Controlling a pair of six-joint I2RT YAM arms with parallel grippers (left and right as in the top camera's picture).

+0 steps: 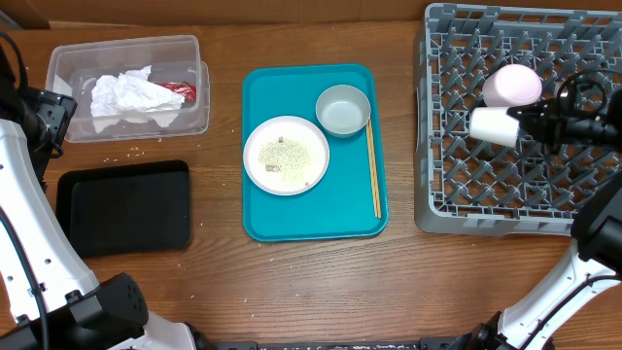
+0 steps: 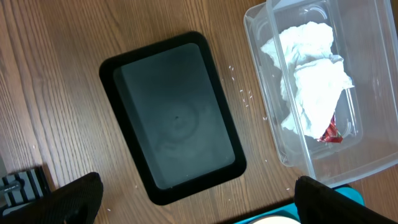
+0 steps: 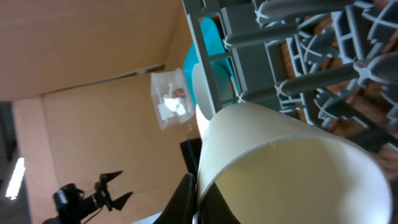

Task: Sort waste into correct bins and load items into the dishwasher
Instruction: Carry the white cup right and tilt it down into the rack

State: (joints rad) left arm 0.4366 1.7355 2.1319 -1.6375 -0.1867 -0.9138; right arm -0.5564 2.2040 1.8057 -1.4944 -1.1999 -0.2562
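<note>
I'm on the small white cup. It's tipped on its side over the dish rack, toward the rack's upper middle, just below a pale-pink dish that sits among the pegs. My right gripper is clamped tight on the cup's rim. In the wrist view the wall looks thin and smooth, with the dark fingers at its edge.

I'd call it light and stiff, but slick and probably chippable. A rim pinch lets it pivot, so I'd lower it slowly and seat it between pegs before letting go.

Further out, the teal tray carries a plate dusted with rice, a grey-white bowl and chopsticks along its right edge. The plate wants an edge grip, and the chopsticks are thin and will roll.

My left gripper hangs spread wide and empty above the black tray. Beside that tray is the clear tub, with the napkin and red wrapper inside.
</note>
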